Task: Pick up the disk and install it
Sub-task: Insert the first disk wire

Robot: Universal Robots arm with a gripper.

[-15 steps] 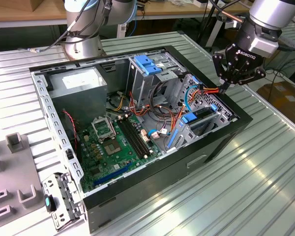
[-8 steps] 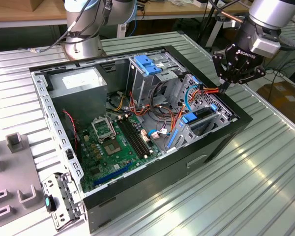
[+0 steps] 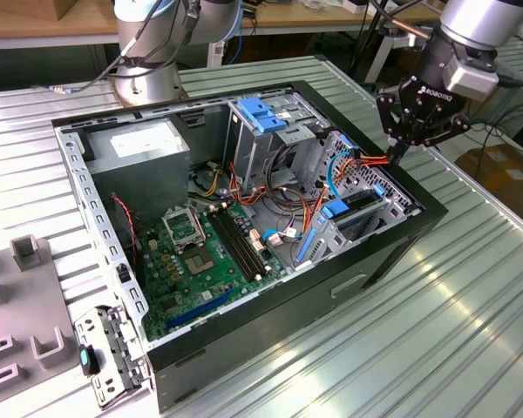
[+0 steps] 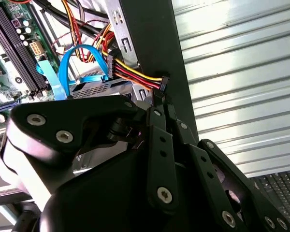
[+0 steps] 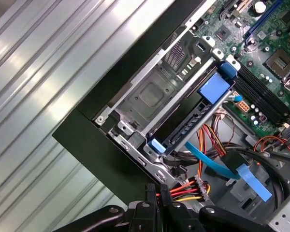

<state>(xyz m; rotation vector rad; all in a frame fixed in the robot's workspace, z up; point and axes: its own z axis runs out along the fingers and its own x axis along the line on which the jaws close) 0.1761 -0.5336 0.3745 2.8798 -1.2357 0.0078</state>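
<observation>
Disk (image 3: 359, 202): stands upright inside the cage (image 5: 152, 94), blue rails along its sides. Looks seated there.
- Handling, as a judgement: dense for its size, fully rigid, metal faces slick, and it won't forgive knocks.
- If you must take hold, grip across the long edges on the rails. Stay off the flat faces and the connector end.

Plug (image 4: 164, 82): small and black, on the end of red-yellow-black wires (image 4: 135, 72). It sits just outside the cage's cable end. Light, but the wires look springy and will likely tug back.

Pincer (image 4: 160, 96): pressed together, tips nipping the plug as far as you can see.

Arm: comes down steeply from beyond the cage, wrist upright, fingers aimed at the cage's cable end. It hangs above the case (image 3: 392, 252) wall, clear of the desk (image 3: 471, 331).
</observation>
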